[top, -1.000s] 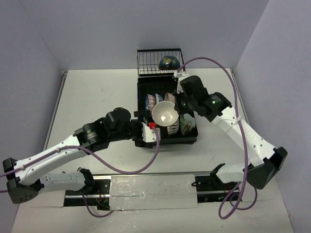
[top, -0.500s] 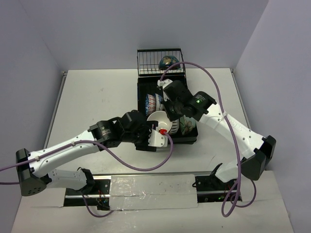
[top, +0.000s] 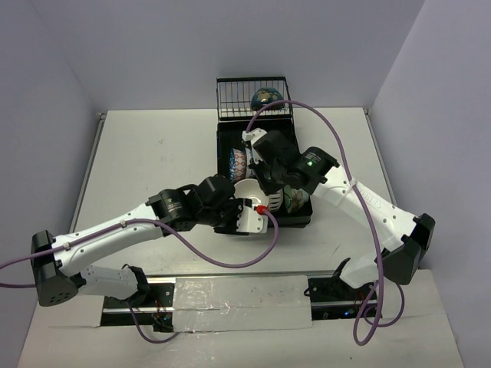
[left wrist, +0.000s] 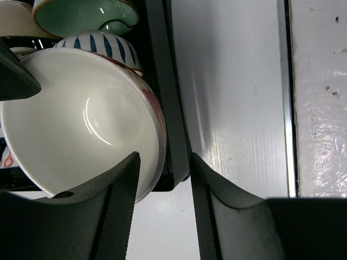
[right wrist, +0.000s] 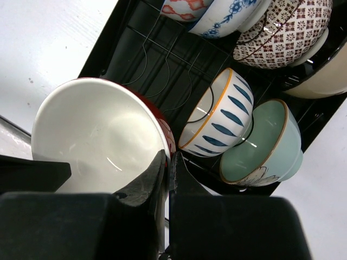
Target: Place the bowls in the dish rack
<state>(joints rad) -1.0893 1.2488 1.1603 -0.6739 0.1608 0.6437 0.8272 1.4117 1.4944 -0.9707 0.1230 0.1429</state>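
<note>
My right gripper [right wrist: 168, 157] is shut on the rim of a bowl, white inside and red outside [right wrist: 97, 135], held tilted over the near left corner of the black dish rack [top: 301, 218]. My left gripper [left wrist: 164, 160] is open, one finger inside that bowl [left wrist: 81, 119] and the other outside, so the bowl's rim and the rack's corner [left wrist: 171, 135] lie between the jaws. Racked beside it stand a blue-striped bowl [right wrist: 217, 116] and a pale green bowl [right wrist: 265, 143]. From above, both grippers meet at the white bowl [top: 247, 190].
Further bowls stand on edge deeper in the rack: a brown-patterned one [right wrist: 284, 27], a blue-flowered one [right wrist: 227, 16] and a cream one [right wrist: 320, 81]. A dark blue bowl [top: 266, 97] sits in the wire basket [top: 238, 96] at the rack's far end. Purple cables loop over both arms.
The right arm has carried the white bowl down and left to the rack's near corner. The left arm has moved down to meet it, and its jaws have narrowed around the rim.
</note>
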